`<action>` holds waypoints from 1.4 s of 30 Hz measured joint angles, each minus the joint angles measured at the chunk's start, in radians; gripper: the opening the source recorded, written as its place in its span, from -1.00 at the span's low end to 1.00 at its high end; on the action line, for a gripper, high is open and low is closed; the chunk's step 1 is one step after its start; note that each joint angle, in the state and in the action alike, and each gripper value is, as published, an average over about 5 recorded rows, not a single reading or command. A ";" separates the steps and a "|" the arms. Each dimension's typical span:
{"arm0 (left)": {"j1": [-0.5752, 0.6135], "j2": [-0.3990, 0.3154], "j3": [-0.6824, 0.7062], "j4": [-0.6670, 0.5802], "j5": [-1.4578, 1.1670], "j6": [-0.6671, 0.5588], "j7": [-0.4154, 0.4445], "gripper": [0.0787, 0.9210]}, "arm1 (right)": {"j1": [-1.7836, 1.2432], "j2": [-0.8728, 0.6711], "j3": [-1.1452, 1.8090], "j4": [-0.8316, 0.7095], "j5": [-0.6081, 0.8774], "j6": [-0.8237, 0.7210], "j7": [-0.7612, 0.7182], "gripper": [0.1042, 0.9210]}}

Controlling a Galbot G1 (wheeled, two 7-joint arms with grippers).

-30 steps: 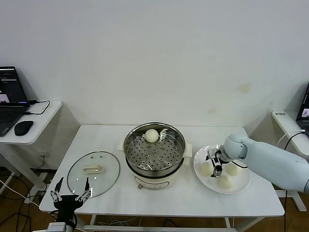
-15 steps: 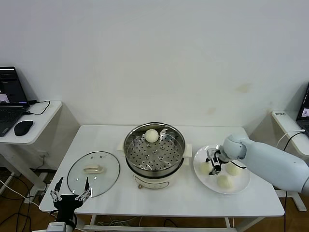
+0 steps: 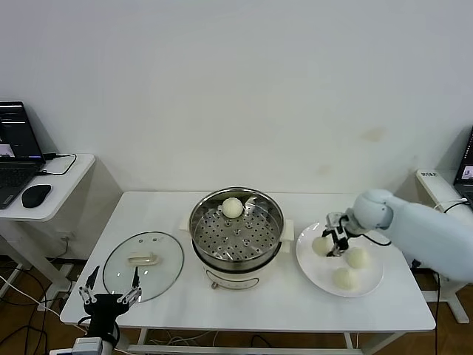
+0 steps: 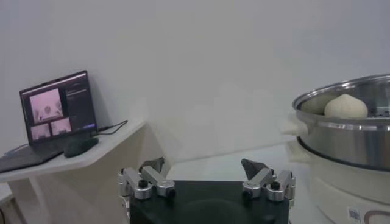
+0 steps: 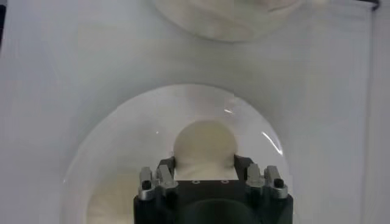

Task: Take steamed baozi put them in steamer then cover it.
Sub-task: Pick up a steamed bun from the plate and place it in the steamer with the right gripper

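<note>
My right hand is over the white plate on the right side of the bench, closed around one bun, the one nearest the steamer. From my right wrist I see that bun sitting between my fingers, pressed on both sides, with the plate under it. The bun has left the plate.

Two more buns lie on the plate: one just beside my hand, toward the right, and one nearer the front rim. A fourth bun sits in the steamer, on the perforated tray at the far side. From my left wrist the same bun shows above the shiny rim of the pot.

The glass lid lies flat on the bench to the left of the steamer, handle up, apart from the pot.

My left hand hangs at the front left corner of the bench, just beside the lid's near edge, fingers spread wide and holding nothing.

A side table stands off to the left with a laptop and a mouse on it.
</note>
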 measured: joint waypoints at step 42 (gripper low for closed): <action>-0.016 -0.008 -0.029 -0.010 -0.027 -0.002 -0.005 0.77 | 0.262 0.605 -0.215 -0.109 0.449 -0.296 0.169 0.26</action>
